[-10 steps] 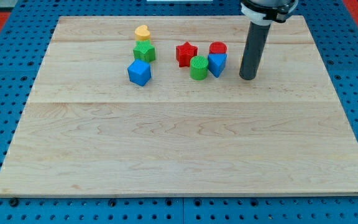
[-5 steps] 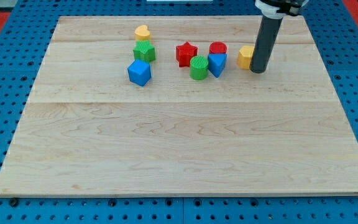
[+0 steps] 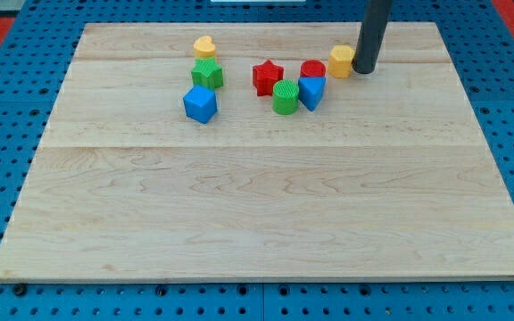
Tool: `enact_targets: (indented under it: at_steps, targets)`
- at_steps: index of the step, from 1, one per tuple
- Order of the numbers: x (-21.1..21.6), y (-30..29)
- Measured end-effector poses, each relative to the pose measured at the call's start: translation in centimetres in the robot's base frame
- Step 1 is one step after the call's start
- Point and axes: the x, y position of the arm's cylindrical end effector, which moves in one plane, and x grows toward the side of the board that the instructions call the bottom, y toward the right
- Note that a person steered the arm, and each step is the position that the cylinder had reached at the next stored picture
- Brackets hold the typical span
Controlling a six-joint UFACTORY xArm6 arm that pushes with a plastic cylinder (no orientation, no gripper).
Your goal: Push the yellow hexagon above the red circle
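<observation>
Bright, even light falls on the wooden board (image 3: 257, 178) — no glare and no hot spots. Shadows are soft and short, hugging the blocks to the view's left of my tip (image 3: 363, 70). Focus stays sharp to the edges — no blur, and edge lines run straight.

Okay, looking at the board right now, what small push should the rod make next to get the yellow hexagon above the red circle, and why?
Probably a short push toward the view's left and slightly up. My tip sits against the right side of the yellow hexagon, which lies to the upper right of the red circle, not yet straight above it. Going straight left risks bumping the circle.
</observation>
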Motion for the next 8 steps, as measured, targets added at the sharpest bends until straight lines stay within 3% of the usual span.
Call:
enact_targets:
  at_steps: [4,8]
  targets:
    - [1.4,-0.3]
    - [-1.5,-3.6]
